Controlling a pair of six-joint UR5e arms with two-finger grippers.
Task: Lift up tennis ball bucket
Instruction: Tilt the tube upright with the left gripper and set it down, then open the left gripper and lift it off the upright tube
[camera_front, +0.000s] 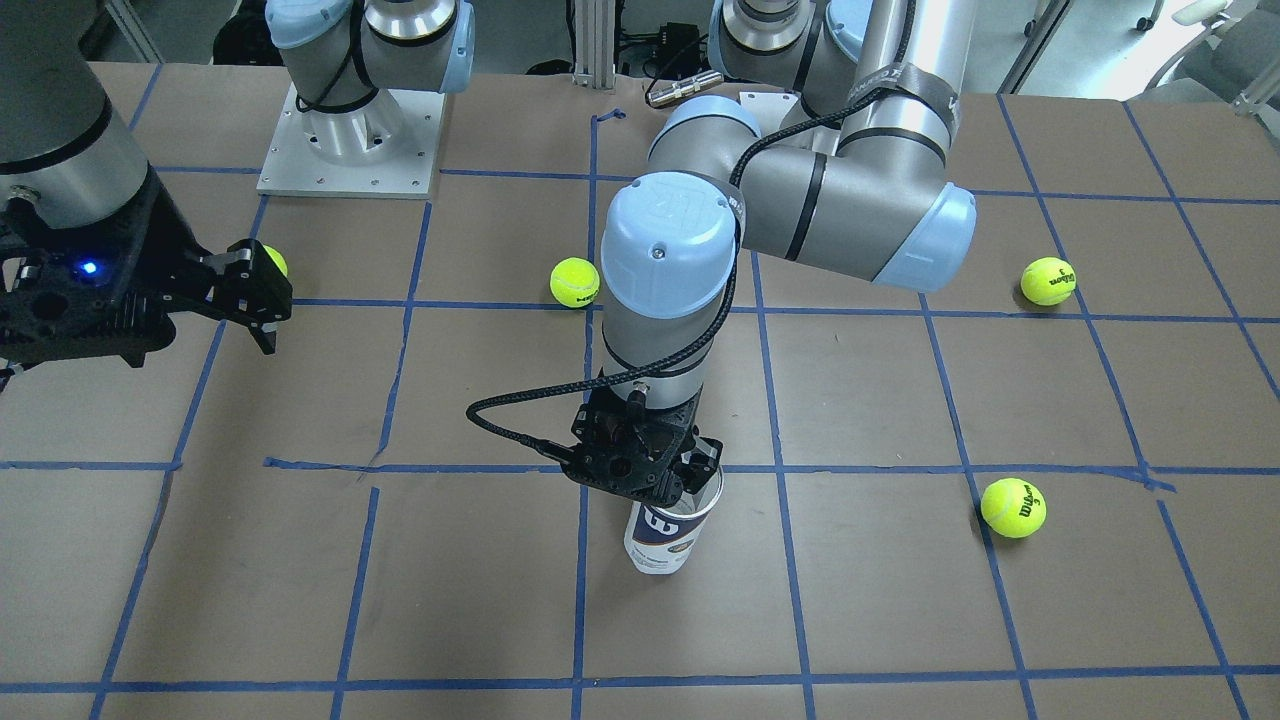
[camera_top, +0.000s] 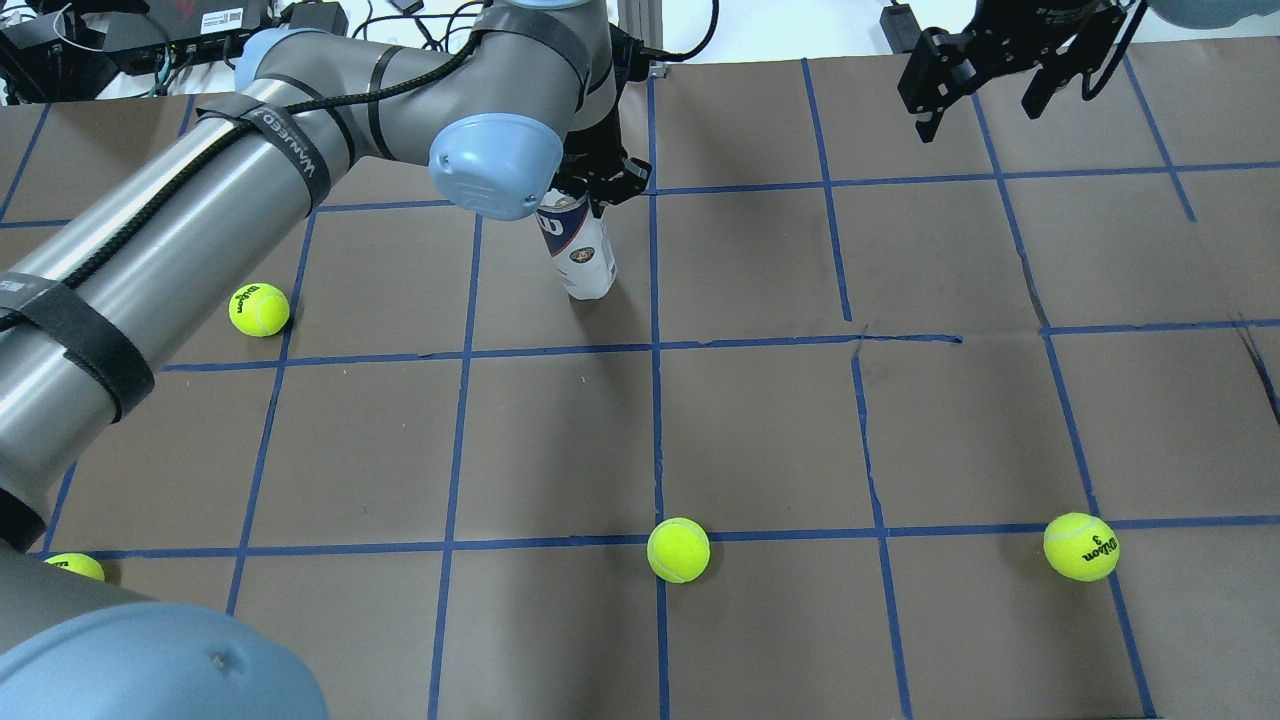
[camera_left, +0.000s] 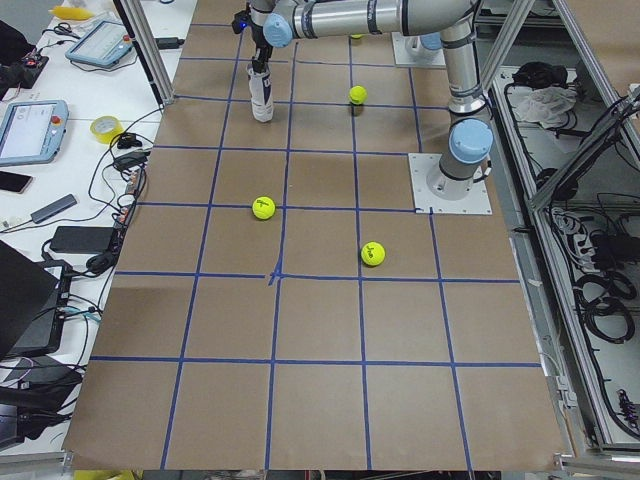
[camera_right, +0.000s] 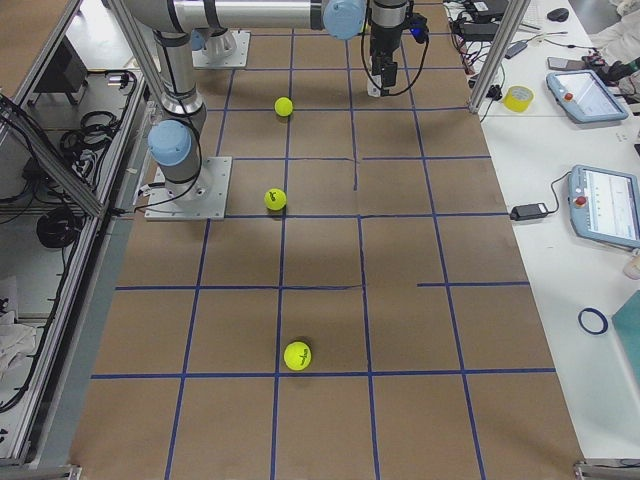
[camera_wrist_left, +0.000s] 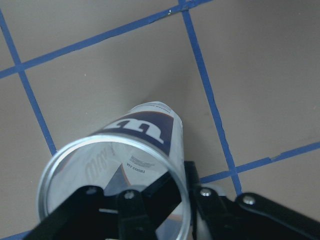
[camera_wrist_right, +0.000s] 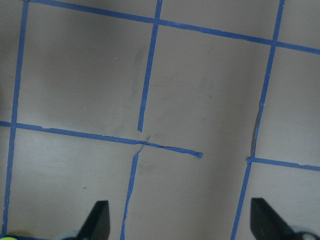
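Note:
The tennis ball bucket (camera_front: 665, 535) is a slim clear tube with a white and navy label. It stands upright and open-topped on the brown paper, and also shows in the overhead view (camera_top: 583, 255) and the left wrist view (camera_wrist_left: 135, 150). I see no balls in it. My left gripper (camera_front: 690, 480) points straight down and is shut on its rim, one finger inside the tube and one outside (camera_wrist_left: 200, 200). The tube's base looks at or just above the paper. My right gripper (camera_front: 255, 300) is open and empty, hovering far off to the side (camera_top: 985, 95).
Loose tennis balls lie on the table: one (camera_front: 574, 282) behind the left arm, one (camera_front: 1047, 281) and one (camera_front: 1013, 507) on the robot's left side, one (camera_front: 272, 260) behind the right gripper. Blue tape lines grid the paper.

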